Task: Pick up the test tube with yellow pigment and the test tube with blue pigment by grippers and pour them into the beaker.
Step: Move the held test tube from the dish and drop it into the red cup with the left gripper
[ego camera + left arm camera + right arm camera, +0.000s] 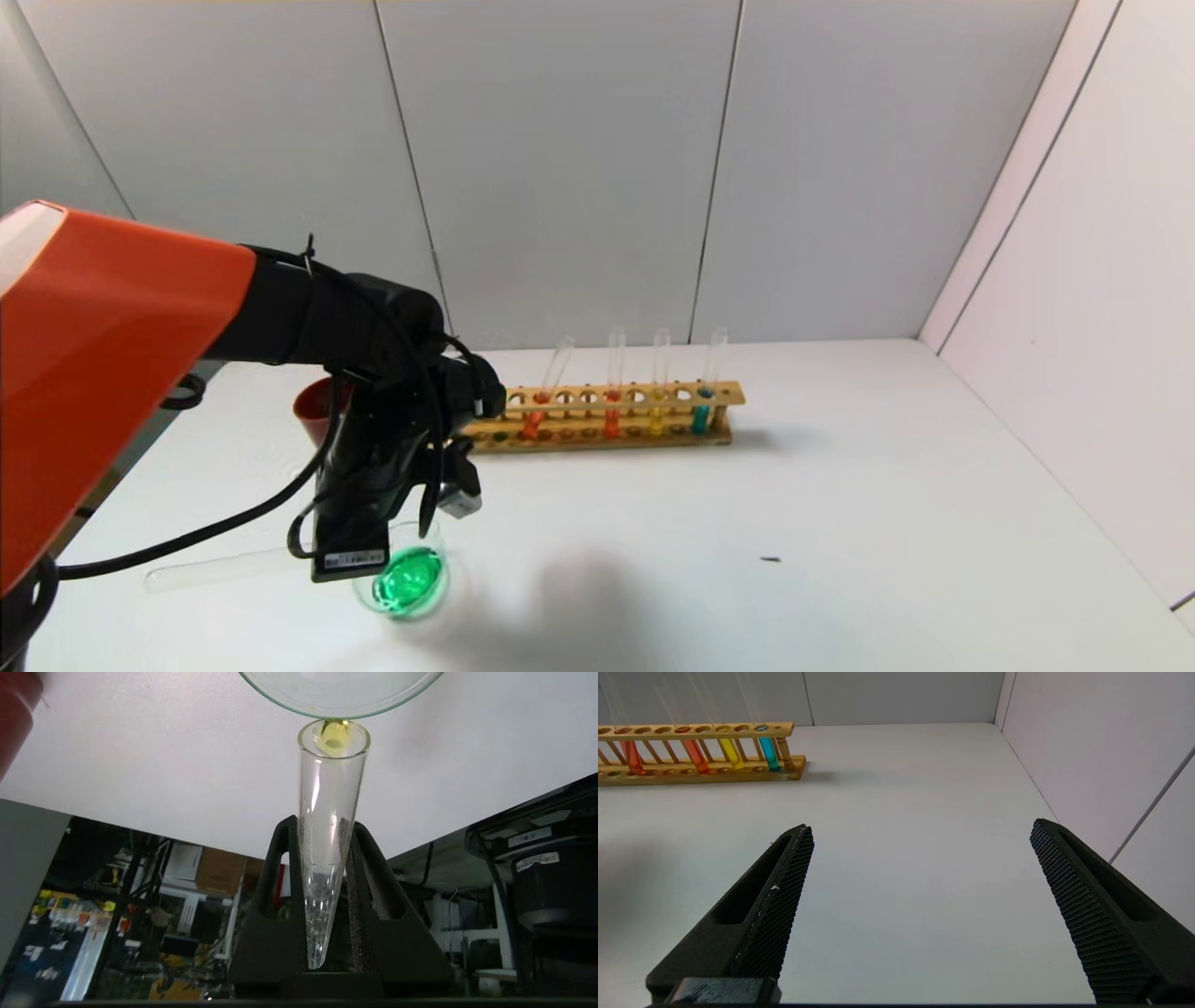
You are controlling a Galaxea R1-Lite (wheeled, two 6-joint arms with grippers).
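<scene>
**Pouring the yellow tube at the beaker**

Tilted mouth-down, the test tube with yellow pigment [327, 826] is pinched by the left end effector [322, 896], its mouth just at the rim of the beaker [408, 577], in which green liquid is seen. The test tube with blue pigment [702, 408] is kept in the wooden rack [607, 415] farther back on the surface [840, 523]. The right end effector [922, 905] is held spread wide above the surface.
</scene>
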